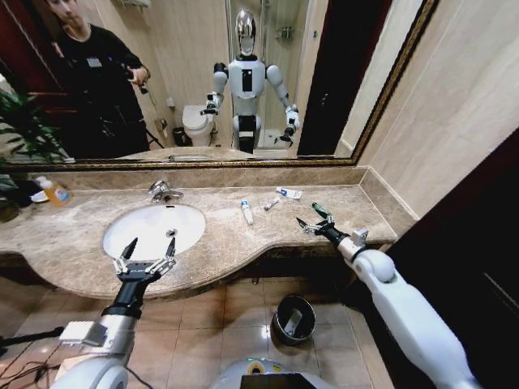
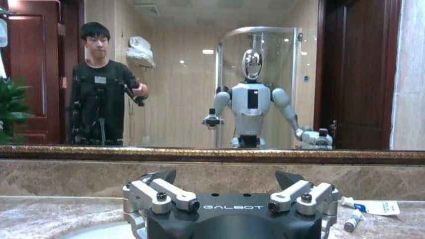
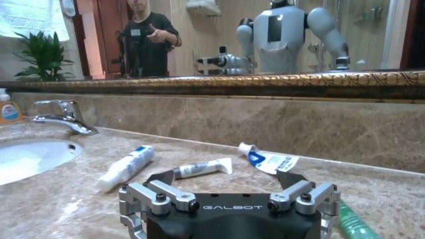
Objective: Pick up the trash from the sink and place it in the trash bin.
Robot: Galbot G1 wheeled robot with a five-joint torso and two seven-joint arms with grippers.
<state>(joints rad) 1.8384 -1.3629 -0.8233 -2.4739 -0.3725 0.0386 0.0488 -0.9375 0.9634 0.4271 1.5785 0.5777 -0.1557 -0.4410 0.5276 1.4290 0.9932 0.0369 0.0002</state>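
On the floor below the desk [image 1: 243, 251] edge stands the trash bin [image 1: 293, 318]. The left tool [image 1: 147, 251] hovers wide open and empty at the sink [image 1: 154, 229] front rim. The right tool [image 1: 312, 224], open and empty, hovers just short of the green tube [image 1: 322, 211]. Farther back lie a white bottle [image 1: 246, 211], a small tube [image 1: 271, 204] and a flat packet [image 1: 289, 193].

The robot's arms are glossy white shells ending in black wrists. Each tool, the left tool [image 1: 149, 250] and the right tool [image 1: 311, 224], has a black body marked "GALBOT" in white, silver metal finger links with dark screws, and black pointed fingertips [image 2: 290, 178]. Its base is white.
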